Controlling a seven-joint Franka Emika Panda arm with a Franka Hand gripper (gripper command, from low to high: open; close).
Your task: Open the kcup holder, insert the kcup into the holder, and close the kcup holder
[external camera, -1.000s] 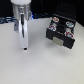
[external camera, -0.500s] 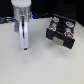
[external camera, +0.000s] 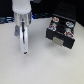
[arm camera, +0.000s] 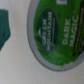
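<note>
The hand has lowered slightly toward the kcup.

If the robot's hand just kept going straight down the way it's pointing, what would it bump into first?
Most likely the kcup: the wrist view is filled by its green lid right ahead. In the exterior view the hand points down at the white table; the gap is unclear.

We see a matt, smooth white counter. The kcup holder looks like black plastic with a slight sheen. The kcup carries a glossy, printed green foil lid.
</note>
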